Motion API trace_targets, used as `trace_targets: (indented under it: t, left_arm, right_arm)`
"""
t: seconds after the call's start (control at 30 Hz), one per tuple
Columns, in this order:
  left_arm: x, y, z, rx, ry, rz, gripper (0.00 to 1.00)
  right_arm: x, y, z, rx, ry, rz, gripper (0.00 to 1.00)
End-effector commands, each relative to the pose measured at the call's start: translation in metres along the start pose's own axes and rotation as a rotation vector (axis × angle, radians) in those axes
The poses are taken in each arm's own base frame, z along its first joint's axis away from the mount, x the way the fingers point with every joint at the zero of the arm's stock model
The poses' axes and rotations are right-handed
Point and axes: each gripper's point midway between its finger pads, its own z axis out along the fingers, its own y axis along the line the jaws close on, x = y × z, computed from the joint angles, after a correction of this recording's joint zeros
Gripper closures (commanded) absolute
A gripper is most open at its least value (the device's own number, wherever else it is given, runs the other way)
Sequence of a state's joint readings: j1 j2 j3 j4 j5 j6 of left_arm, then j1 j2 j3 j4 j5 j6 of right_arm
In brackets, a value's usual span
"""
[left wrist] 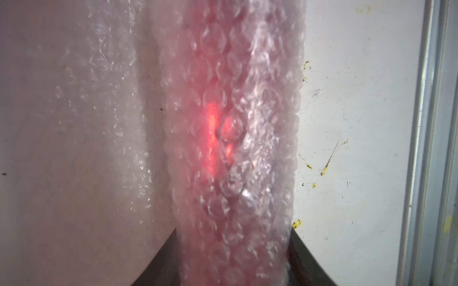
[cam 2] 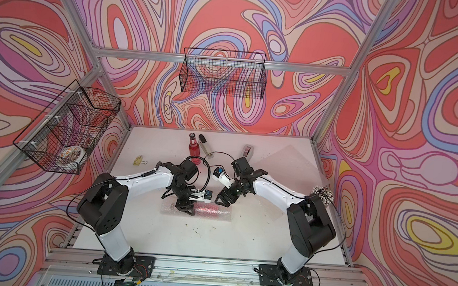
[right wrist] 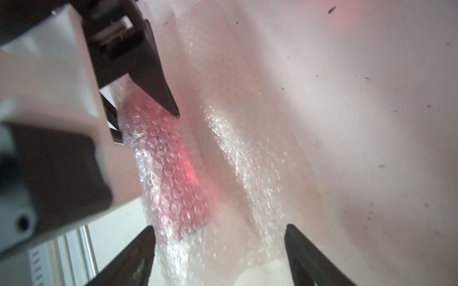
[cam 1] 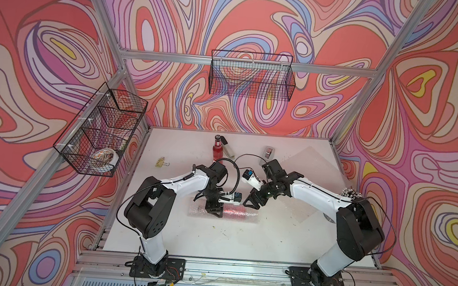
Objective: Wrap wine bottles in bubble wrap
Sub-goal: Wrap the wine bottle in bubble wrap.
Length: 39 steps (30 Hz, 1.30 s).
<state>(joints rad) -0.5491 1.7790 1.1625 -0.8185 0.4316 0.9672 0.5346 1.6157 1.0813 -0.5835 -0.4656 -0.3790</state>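
**Left fingers clamp the roll, right fingers spread**

The left gripper (cam 1: 215,211) squeezes the bubble wrap (cam 1: 197,210) rolled around the lying bottle (cam 1: 237,212) at the middle of the table (cam 1: 176,229). The second bottle (cam 1: 217,151) stands upright at the back. The right gripper (cam 1: 250,204) hovers wide open over the roll's right end. A spare sheet (cam 1: 308,162) lies flat back right.

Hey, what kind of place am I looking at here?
Probably a robot lab test cell: an aluminium frame with swirl-printed walls, and a left arm and right arm bolted to a rail beside a white table.
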Motion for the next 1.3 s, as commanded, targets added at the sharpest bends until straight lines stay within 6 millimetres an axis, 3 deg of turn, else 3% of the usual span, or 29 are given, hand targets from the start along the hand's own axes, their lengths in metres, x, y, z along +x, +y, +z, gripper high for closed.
trace_targets:
  t: [0.0, 0.1, 0.2, 0.3, 0.43, 0.57, 0.7, 0.97, 1.03, 1.17, 1.27]
  left_arm:
    - [-0.009, -0.009, -0.006, 0.113, -0.033, -0.065, 0.56]
    - [-0.009, -0.004, -0.005, 0.148, -0.038, -0.105, 0.56]
    - [-0.010, -0.001, -0.002, 0.176, -0.046, -0.124, 0.55]
    - [-0.014, 0.001, -0.002, 0.216, -0.056, -0.148, 0.53]
    - [-0.015, 0.004, 0.000, 0.251, -0.052, -0.178, 0.52]
    - [-0.016, 0.006, 0.002, 0.269, -0.060, -0.191, 0.50]
    - [-0.016, 0.007, 0.001, 0.286, -0.065, -0.213, 0.47]
    - [-0.023, 0.007, -0.004, 0.297, -0.108, -0.219, 0.39]
    - [-0.026, 0.008, -0.007, 0.287, -0.125, -0.217, 0.34]
    - [-0.036, 0.011, -0.019, 0.266, -0.179, -0.210, 0.22]
    - [-0.040, 0.010, -0.030, 0.245, -0.196, -0.201, 0.16]
  right_arm:
    - [0.017, -0.007, -0.022, 0.132, -0.001, -0.088, 0.16]
    - [0.015, 0.007, -0.045, 0.179, -0.109, -0.208, 0.14]
    - [-0.008, 0.041, -0.056, 0.171, -0.275, -0.347, 0.10]
    - [-0.012, 0.064, -0.040, 0.201, -0.283, -0.487, 0.08]
    - [-0.013, 0.078, -0.011, 0.231, -0.213, -0.647, 0.07]
    - [-0.024, 0.075, 0.022, 0.329, -0.162, -0.817, 0.07]
    - [-0.021, 0.068, 0.048, 0.318, -0.096, -0.870, 0.07]
    - [-0.012, 0.041, 0.074, 0.405, 0.010, -0.934, 0.10]
    - [-0.006, 0.038, 0.078, 0.411, 0.038, -0.944, 0.16]
    - [0.001, 0.038, 0.086, 0.380, 0.063, -0.921, 0.37]
    - [0.003, 0.042, 0.087, 0.354, 0.059, -0.888, 0.43]
